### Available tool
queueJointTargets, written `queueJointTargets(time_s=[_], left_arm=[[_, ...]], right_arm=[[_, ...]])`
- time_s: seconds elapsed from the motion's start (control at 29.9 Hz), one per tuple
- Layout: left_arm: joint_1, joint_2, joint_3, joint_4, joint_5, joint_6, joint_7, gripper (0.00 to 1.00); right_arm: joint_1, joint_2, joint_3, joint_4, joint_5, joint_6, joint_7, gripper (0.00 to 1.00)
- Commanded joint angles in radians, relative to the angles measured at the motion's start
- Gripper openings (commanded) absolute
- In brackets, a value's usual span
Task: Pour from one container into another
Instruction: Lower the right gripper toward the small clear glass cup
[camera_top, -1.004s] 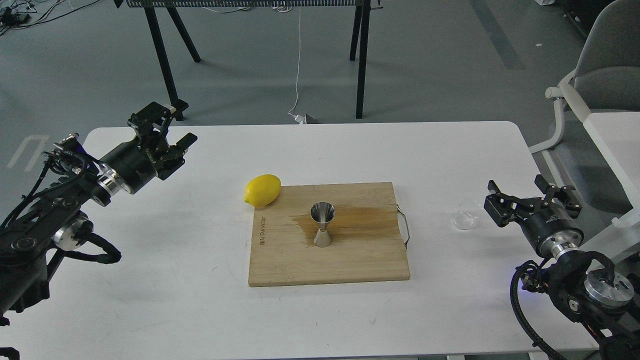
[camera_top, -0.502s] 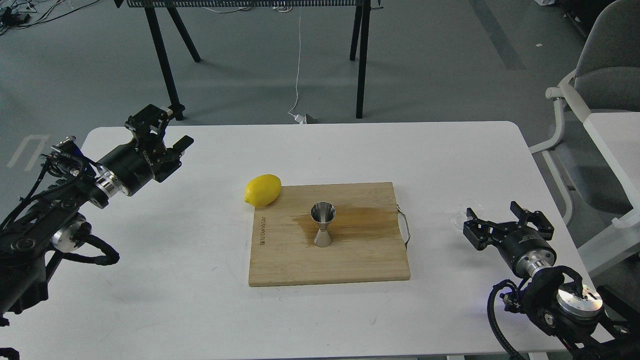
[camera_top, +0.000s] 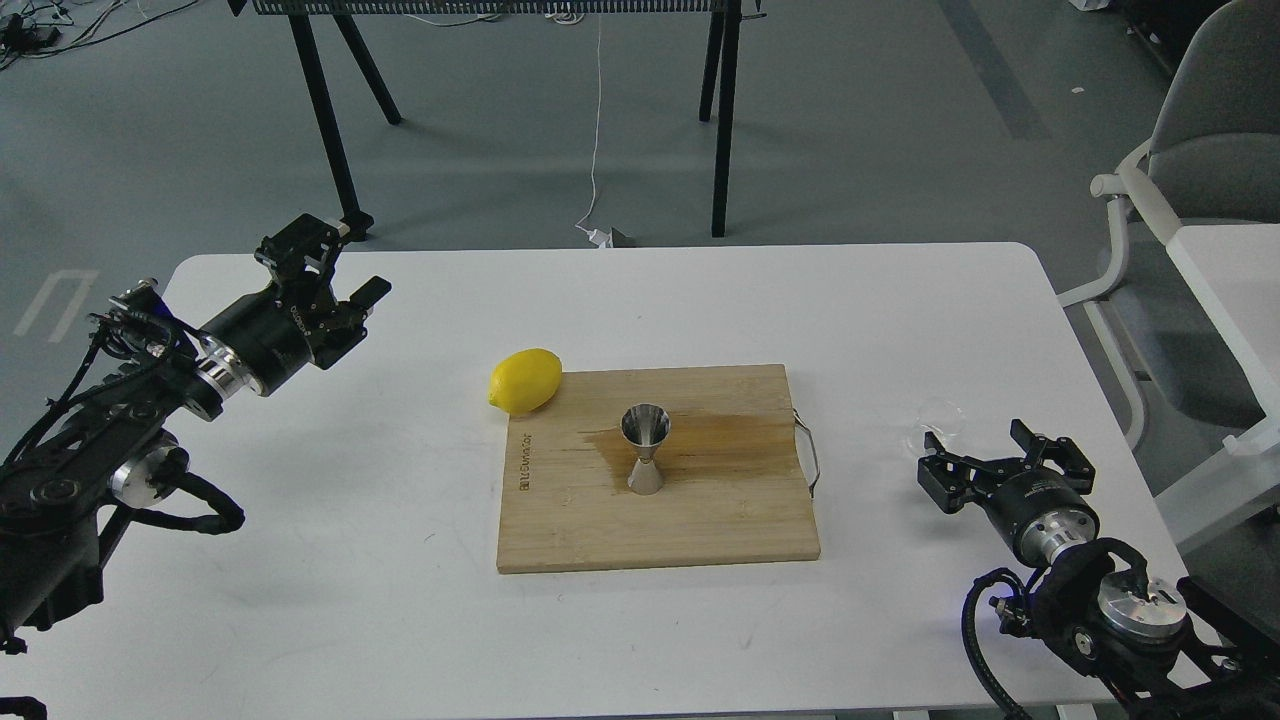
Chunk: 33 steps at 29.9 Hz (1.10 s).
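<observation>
The small clear glass tumbler (camera_top: 936, 418) stands on the white table (camera_top: 380, 560) right of the board, its lower part hidden behind my right gripper. My right gripper (camera_top: 992, 452) sits low just in front of and slightly right of the tumbler, fingers spread open, nothing between them. The shiny steel jigger (camera_top: 645, 449) stands upright in the middle of the wooden cutting board (camera_top: 720, 520). My left gripper (camera_top: 338, 264) hovers open over the table's far left, well away from both containers.
A yellow lemon (camera_top: 525, 380) lies against the board's back left corner. A darker wet stain (camera_top: 735, 432) spreads on the board right of the jigger. A wire handle (camera_top: 811, 455) sticks out of the board's right side. A grey chair (camera_top: 1195, 150) stands at far right.
My right arm has dropped and pulled back toward the front edge, shifting left, so its gripper now sits just in front of the tumbler. The left arm barely shifted.
</observation>
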Motion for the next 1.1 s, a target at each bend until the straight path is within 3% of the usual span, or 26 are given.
queueJointTargets(time_s=[0.0,1.07], left_arm=[[0.000,-0.001,0.000,0.000,0.000,0.000,0.000,0.91],[0.003,-0.007,-0.002,0.025,0.000,0.000,0.000,0.92]], right_arm=[[0.006,0.018,0.001,-0.014,-0.009,-0.015,0.000,0.99],[0.076,0.067,0.002,-0.082,-0.017,-0.099,0.008,0.99]])
